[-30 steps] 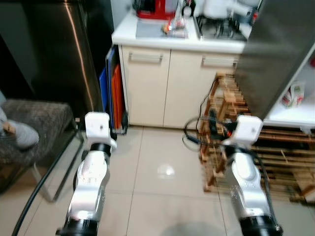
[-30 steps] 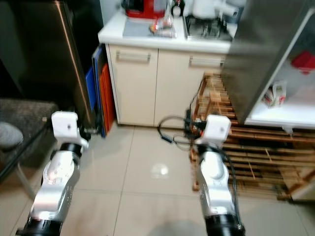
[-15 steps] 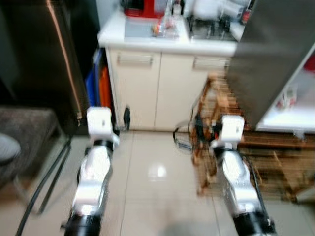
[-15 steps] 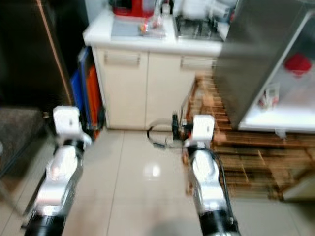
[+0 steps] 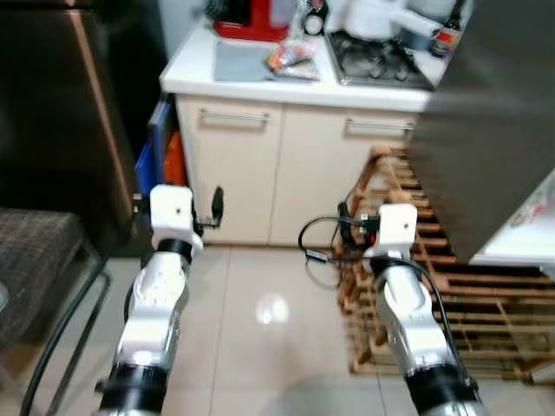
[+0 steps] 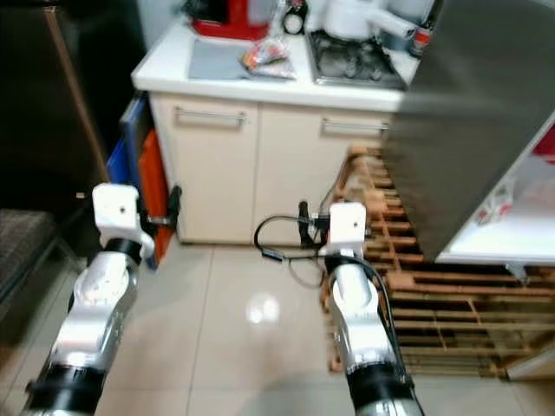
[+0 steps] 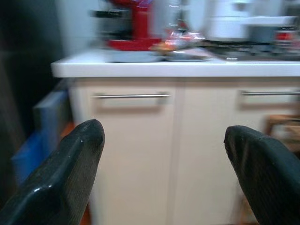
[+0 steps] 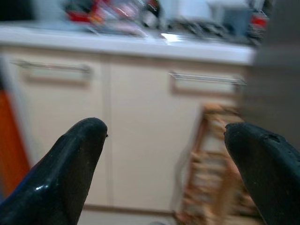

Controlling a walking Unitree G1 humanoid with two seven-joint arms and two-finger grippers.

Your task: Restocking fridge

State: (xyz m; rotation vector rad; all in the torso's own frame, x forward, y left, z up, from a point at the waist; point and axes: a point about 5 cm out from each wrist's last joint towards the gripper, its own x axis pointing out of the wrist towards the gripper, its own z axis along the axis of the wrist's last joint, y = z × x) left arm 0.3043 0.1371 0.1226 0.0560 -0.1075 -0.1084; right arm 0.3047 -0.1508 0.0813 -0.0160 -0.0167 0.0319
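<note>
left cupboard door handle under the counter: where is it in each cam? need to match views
Left eye view: handle, upper middle, on the left door.
Right eye view: handle, upper left of centre.
Left wrist view: handle, just under the counter edge, blurred.
Right wrist view: handle, on the door nearer the orange board, blurred.
Shared landmark: white countertop directly above it.

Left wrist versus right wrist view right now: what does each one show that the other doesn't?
Left wrist alone: the red appliance on the counter and a blue board beside the cabinet. Right wrist alone: the wooden rack and the grey fridge door. Both: the cream cabinet with bar handles under the white counter, seen between two parted black fingers; nothing is held.
</note>
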